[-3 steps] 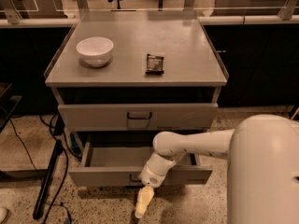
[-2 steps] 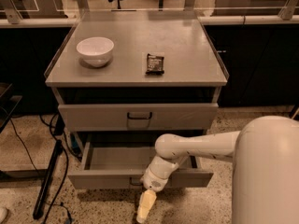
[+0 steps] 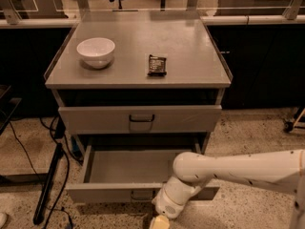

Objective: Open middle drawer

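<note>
The grey desk point(image 3: 190, 56) fills the middle of the view, its flat top above a stack of drawers. The white arm point(image 3: 238, 168) comes in from the right of the picture and bends down in front of the desk's lower front, right of centre.

The middle drawer point(image 3: 109, 192) stands open below the desk's front edge. Its low, wide front panel sits well forward of the body, and its bare inside shows behind the panel. The arm's round wrist covers the panel just right of the centre handle. Above it, the top drawer point(image 3: 95, 119) is shut, with a dark gap between it and the desk's front edge, with its dark handle at the centre.

A white bowl point(image 3: 96, 51) sits upright near the left edge of the desk. A small dark packet point(image 3: 157, 65) lies flat near the middle, well apart from the bowl.

The gripper point(image 3: 159, 221) hangs below the drawer's front panel at the bottom of the picture, largely cut off there. Its jaws are open; whether they are touching anything cannot be told.
</note>
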Controlling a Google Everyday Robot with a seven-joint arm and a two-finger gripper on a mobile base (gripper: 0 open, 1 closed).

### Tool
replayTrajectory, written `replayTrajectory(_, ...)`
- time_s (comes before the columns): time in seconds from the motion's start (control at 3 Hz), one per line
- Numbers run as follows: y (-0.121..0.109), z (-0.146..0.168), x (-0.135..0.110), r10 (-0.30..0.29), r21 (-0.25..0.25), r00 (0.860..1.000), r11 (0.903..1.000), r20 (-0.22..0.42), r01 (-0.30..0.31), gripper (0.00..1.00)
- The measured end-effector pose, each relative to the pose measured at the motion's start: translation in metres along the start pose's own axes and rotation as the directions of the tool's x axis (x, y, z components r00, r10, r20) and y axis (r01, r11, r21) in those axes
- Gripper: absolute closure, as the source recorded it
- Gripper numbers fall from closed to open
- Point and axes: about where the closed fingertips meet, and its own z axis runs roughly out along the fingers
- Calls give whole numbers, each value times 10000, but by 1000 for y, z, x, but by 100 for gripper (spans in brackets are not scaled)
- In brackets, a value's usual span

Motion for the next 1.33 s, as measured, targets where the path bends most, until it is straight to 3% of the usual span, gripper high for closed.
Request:
replayTrajectory(0.33,25,-6,12,471,262,9985,9985,272,-478,0)
replayTrajectory(0.67,24,-7,11,251,310,9993,9992,274,-260,0)
replayTrajectory(1.33,-42,-27,-24,-479,1229,9987,9914,167,455,0)
